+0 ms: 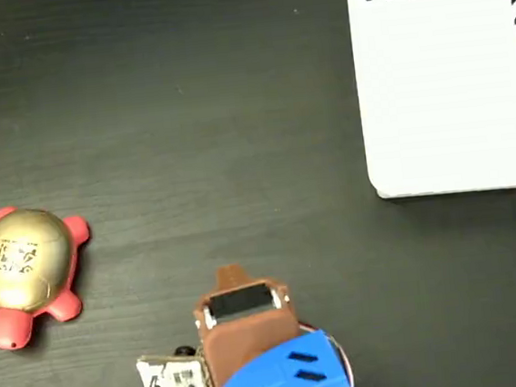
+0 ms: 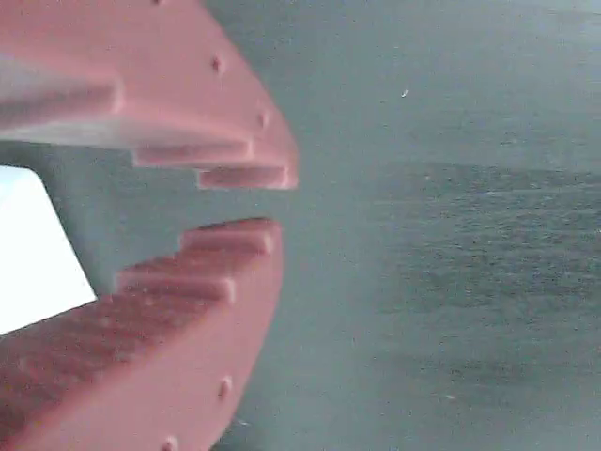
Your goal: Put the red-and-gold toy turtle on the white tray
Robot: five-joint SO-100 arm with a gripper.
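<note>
The red-and-gold toy turtle (image 1: 26,269) lies on the dark table at the far left of the fixed view, gold shell up with a square dark pattern on top. The white tray (image 1: 449,93), striped black along its edges, fills the top right corner. My gripper (image 1: 232,275) sits low at the bottom centre, well apart from both, pointing up the picture. In the wrist view its two reddish-brown fingers (image 2: 242,205) stand almost together, a narrow slit between the tips and nothing held. The turtle does not show in the wrist view.
A small circuit board with wires (image 1: 174,383) sits beside the arm's blue base (image 1: 285,378) at the bottom edge. Bare dark wood-grain table (image 1: 232,114) lies between turtle, gripper and tray. A white patch (image 2: 28,249) shows behind the fingers.
</note>
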